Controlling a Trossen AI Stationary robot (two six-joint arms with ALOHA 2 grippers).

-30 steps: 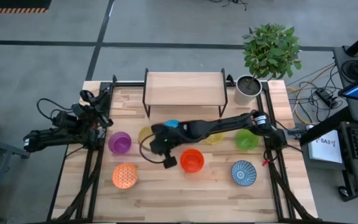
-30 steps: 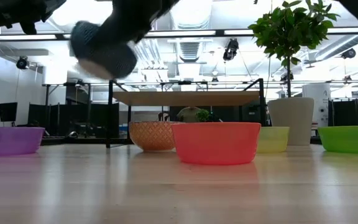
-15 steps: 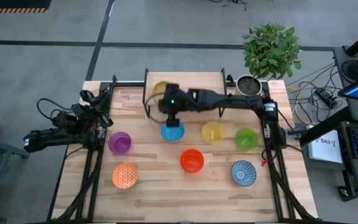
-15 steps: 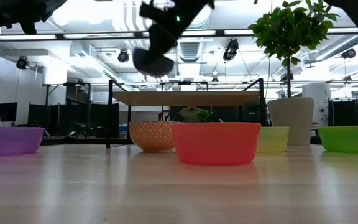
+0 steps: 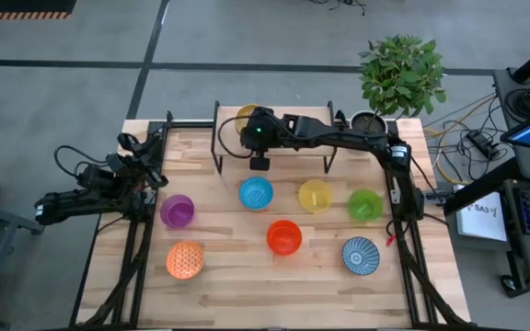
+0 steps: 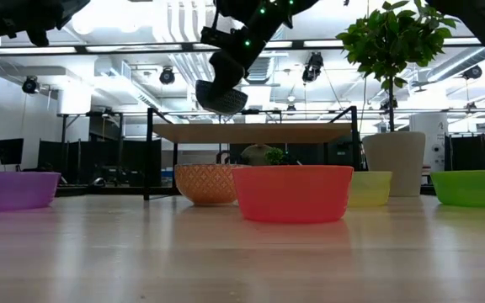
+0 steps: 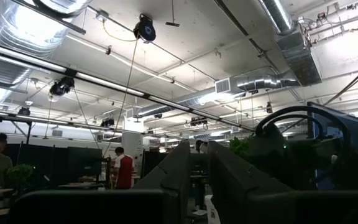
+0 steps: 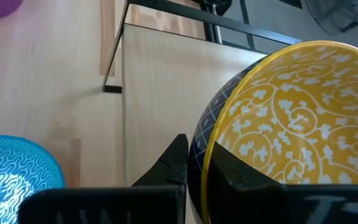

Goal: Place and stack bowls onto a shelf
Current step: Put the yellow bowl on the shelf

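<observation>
My right gripper is shut on the patterned gold bowl over the left end of the shelf. In the low view the bowl hangs just above the shelf board. On the tabletop stand the purple, blue, yellow, green, red-orange, patterned orange and blue-white striped bowls. My left gripper is shut and waits at the table's left edge. My right gripper pinches the gold bowl's rim, one finger on the dark outer wall and one finger inside. The fingers come from the table's near side, slanting down. The bowl is lifted clear, tilted, just above the shelf's left end.
A potted plant stands at the shelf's right end. Black frame rails run along the table's left and right sides. The shelf board right of the held bowl is bare wood. A person shows far behind the shelf.
My right gripper has carried the gold bowl from low over the table's middle, up and toward the far edge, to the shelf's left end. In the last half second it has moved a little farther and come down closer to the board. The other bowls have stayed put.
</observation>
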